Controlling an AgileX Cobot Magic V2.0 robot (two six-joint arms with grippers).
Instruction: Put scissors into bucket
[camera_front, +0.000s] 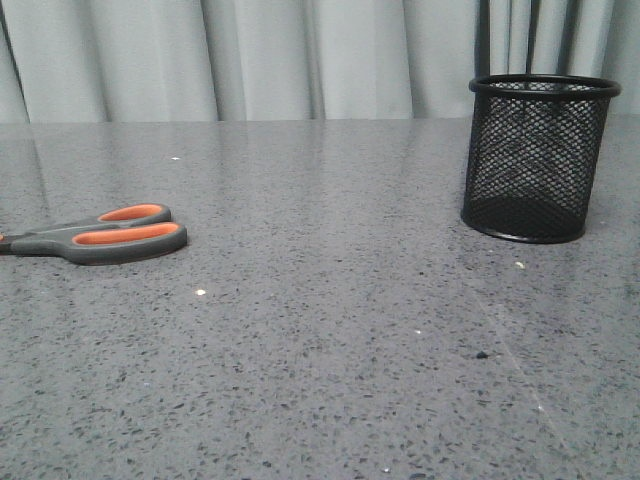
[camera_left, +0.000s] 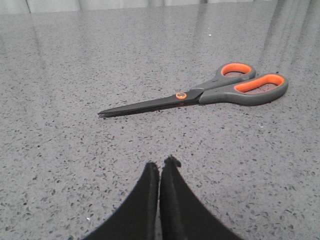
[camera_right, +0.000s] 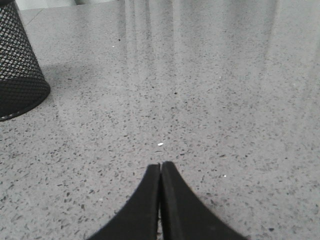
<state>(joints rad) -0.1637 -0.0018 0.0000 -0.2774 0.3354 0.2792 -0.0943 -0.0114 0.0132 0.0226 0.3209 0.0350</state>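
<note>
At far left of the front view, lying flat on the speckled grey surface (camera_front: 330, 350): scissors (camera_front: 105, 234), blades closed and cut off by the frame edge. At upper right, well apart from them: upright black mesh bucket (camera_front: 535, 160). Low centre of each wrist view: left gripper (camera_left: 160, 167) clenched on nothing, short of the blades; right gripper (camera_right: 160, 167) likewise pressed together, bucket at upper left.
</note>
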